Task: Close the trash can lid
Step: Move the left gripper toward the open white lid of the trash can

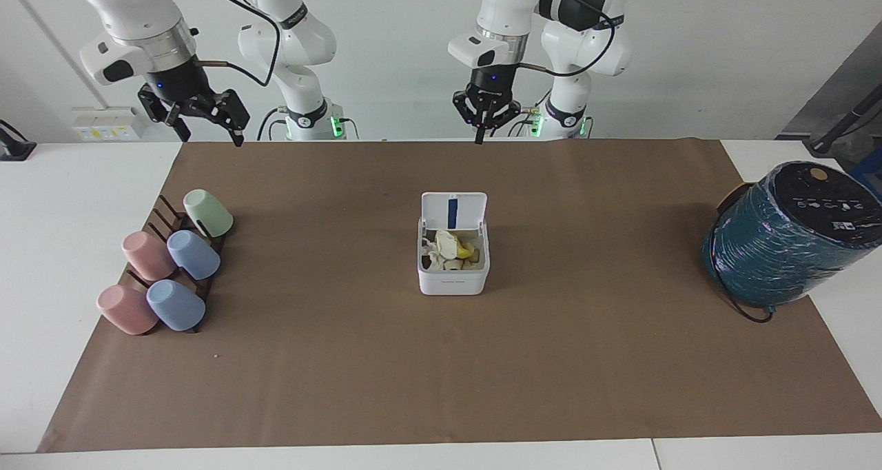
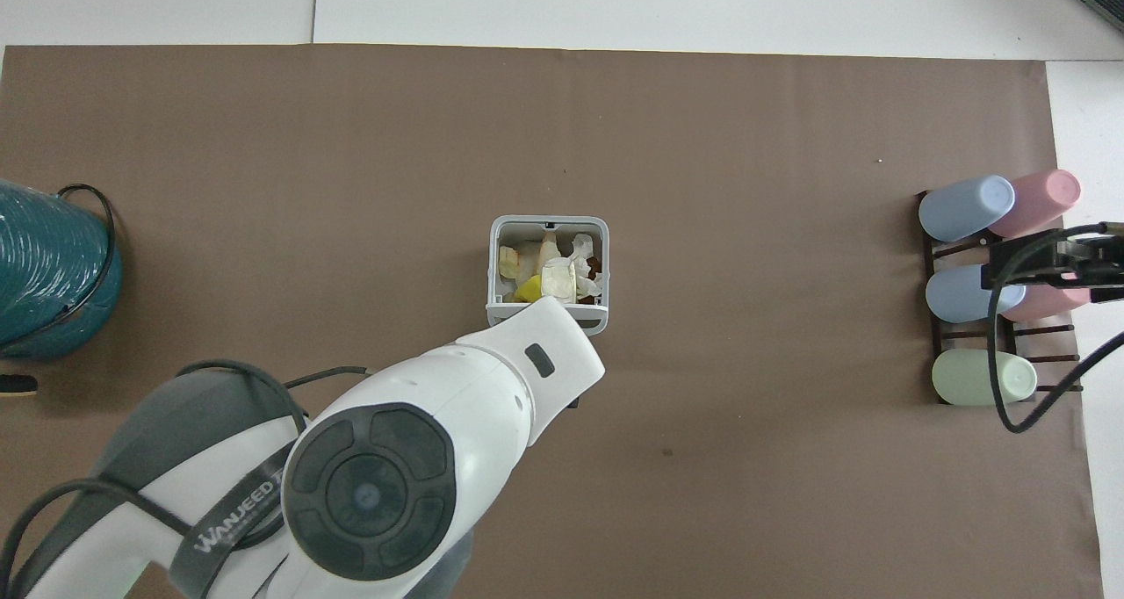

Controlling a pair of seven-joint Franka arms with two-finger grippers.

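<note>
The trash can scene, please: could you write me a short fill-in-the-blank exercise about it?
1. The lid of the trash can stands ____.
2. The strip on the lid's inner face is ____.
3. The ____ gripper hangs above the paper on the robots' side of the trash can.
4. The right gripper waits above the rack of ____.

Missing words: open; blue; left; cups

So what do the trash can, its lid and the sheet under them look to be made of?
The trash can: apparently white plastic, smooth, rounded corners, slightly glossy. The lid, standing open: the same smooth white plastic, with a blue strip on its inner face. The sheet: probably matte brown paper; it lies flat with crisp cut edges.
</note>
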